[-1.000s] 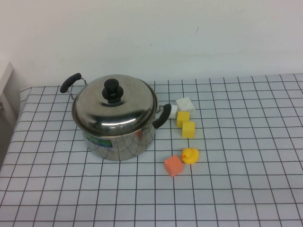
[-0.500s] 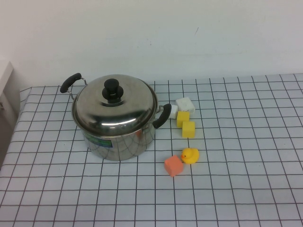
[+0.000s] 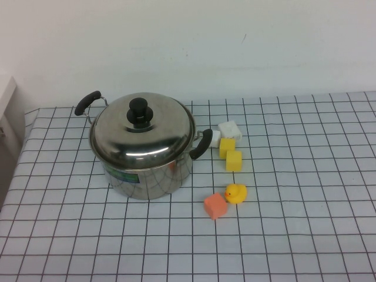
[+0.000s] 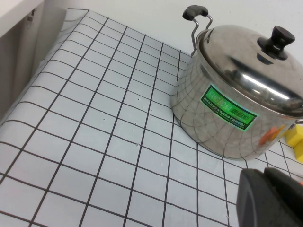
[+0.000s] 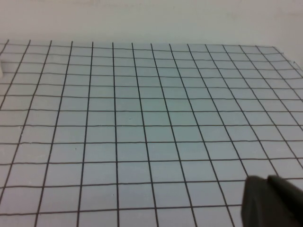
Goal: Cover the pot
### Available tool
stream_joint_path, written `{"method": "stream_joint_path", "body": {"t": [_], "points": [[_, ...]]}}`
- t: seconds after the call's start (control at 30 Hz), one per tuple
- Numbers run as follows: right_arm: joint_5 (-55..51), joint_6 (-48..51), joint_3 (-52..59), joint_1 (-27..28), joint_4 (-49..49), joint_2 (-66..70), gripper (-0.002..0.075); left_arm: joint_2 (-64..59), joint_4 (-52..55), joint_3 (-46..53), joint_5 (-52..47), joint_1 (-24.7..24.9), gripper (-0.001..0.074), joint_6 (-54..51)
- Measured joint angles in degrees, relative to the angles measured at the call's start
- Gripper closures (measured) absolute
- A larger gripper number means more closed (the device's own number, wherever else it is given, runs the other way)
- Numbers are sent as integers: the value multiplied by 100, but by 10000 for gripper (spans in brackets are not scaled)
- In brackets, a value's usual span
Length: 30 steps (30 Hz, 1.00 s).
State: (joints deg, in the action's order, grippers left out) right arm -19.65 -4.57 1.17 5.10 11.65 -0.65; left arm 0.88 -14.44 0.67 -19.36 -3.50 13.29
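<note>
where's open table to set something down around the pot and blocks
Widest bare grid cloth is right of the yellow foam blocks; more lies in front of the orange cube and left of the lidded steel pot. Crowded between the pot's right handle, white blocks and yellow duck. Left end effector and right end effector are visible only in their wrist views.

On my checked tablecloth [image 3: 305, 194] sit two yellow blocks [image 3: 230, 154], an orange block [image 3: 215, 205], a yellow duck [image 3: 236, 192] and, seemingly, white cubes [image 3: 226, 131].
</note>
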Motion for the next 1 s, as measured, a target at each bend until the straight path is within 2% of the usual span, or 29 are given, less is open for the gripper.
{"method": "stream_joint_path", "body": {"t": [0.13,0.3,0.5,1.0], "points": [[0,0,0,-48,-14,0,728,0,0,0,0,0,738,16],[0,10,0,-391,-41,0,728,0,0,0,0,0,737,16],[-12,766,0,-507,-63,0,728,0,0,0,0,0,738,16],[-33,301,-9,-507,-299,0,728,0,0,0,0,0,737,16]]}}
